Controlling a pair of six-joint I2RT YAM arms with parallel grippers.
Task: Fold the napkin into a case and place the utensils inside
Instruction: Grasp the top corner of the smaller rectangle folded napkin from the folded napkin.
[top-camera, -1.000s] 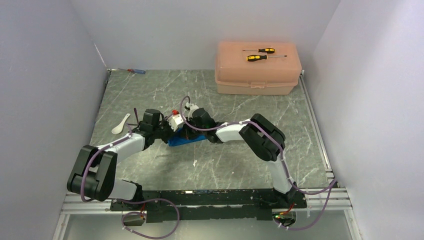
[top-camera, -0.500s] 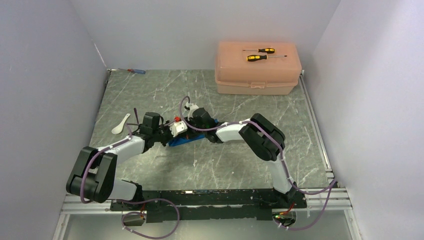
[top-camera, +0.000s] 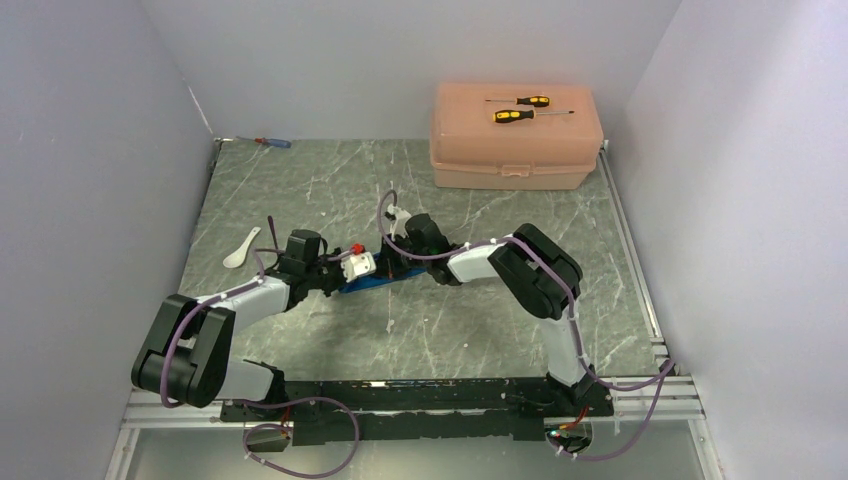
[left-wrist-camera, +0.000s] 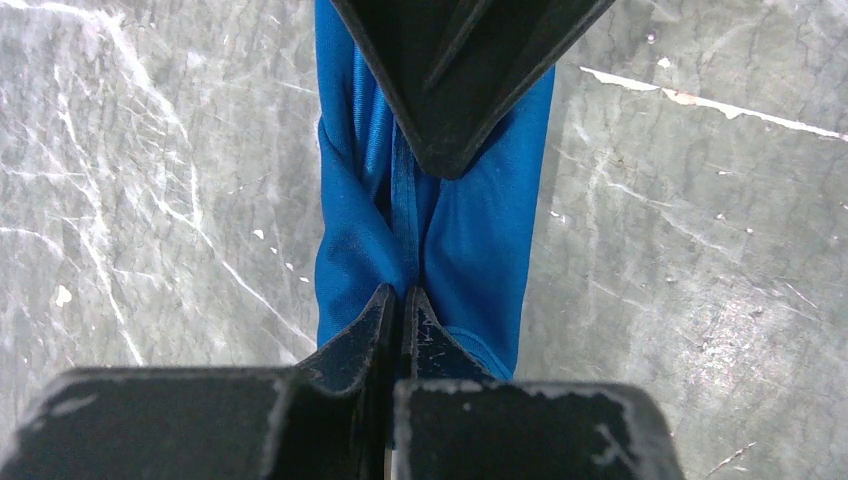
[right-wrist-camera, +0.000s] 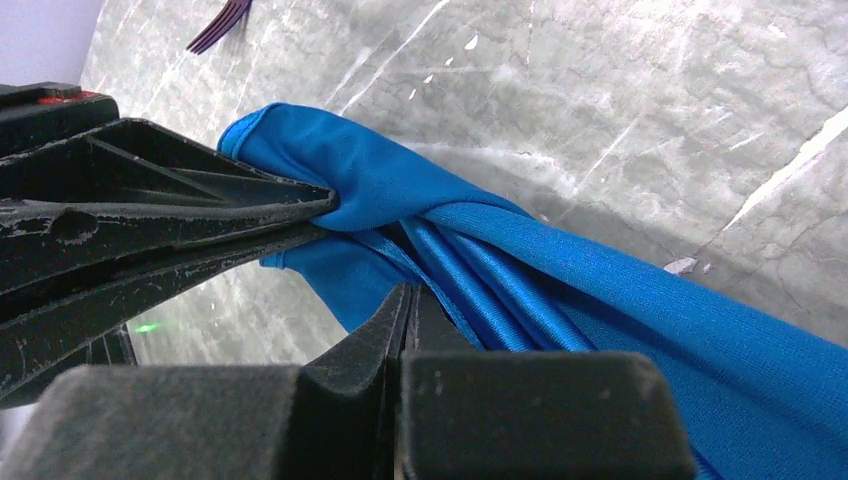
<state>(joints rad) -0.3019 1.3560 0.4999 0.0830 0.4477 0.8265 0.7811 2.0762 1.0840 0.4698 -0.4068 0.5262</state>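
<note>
Napkin (top-camera: 378, 283) at mid-table, bunched between the two wrists, over the grey marbled table (top-camera: 480, 320). How much of the cloth touches the surface cannot be told.

Left gripper (left-wrist-camera: 400, 300): jaws pressed together, pinching a fold of the blue cloth at the tips.

Right gripper (right-wrist-camera: 408, 298): jaws likewise closed tight on a ridge of the cloth. Pleats run away from the tips toward the lower right of its wrist view.

Grippers face each other tip to tip and close together, with the cloth gathered and twisted between them. Cloth is rumpled, not yet a flat pouch.

Spoon (top-camera: 240, 248), white, lies on the table left of the left wrist, apart from the cloth.

Fork (right-wrist-camera: 222, 18), purple: only the tines show, at the top edge of the right wrist view, on the table beyond the cloth.

Box (top-camera: 515, 150), peach, at far right of the table, lid shut, with two yellow-and-black screwdrivers (top-camera: 522, 115) on the lid. Small screwdriver (top-camera: 272, 143) lies at the far left corner.
</note>
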